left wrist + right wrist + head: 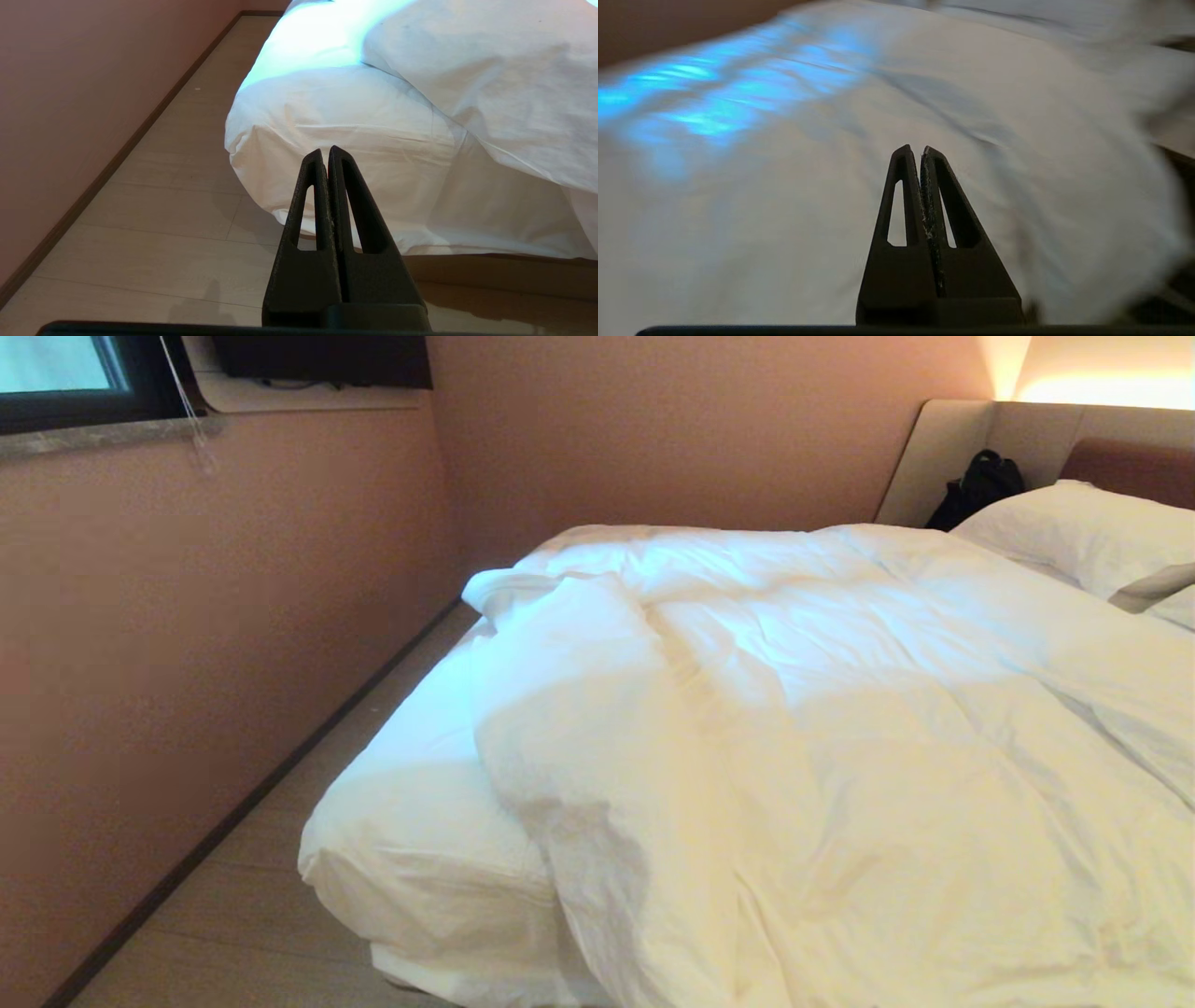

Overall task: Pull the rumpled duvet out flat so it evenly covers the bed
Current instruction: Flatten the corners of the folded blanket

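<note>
The duvet (840,709) is lying bunched, leaving the bed (411,821) corner bare. Probably soft and bulky, it is inviting a pinch at its folded edge. The left gripper (325,151) and right gripper (915,150) are sitting closed, empty.

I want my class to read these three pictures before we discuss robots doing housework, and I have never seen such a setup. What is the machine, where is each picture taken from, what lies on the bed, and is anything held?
The machine is a wheeled robot with two arms, each ending in a pair of jaws. One picture comes from a camera on its head, looking down at the bed. The other two come from cameras on its wrists, looking along the black jaws.

On the bed lies a puffy white duvet, rumpled, with its left part folded back so that the fitted sheet is bare on that side. Pillows lie at the headboard, and a black bag sits beside them.

The left gripper is shut and empty, above the floor near the bed's corner. The right gripper is shut too, over white bedding, holding nothing.
</note>
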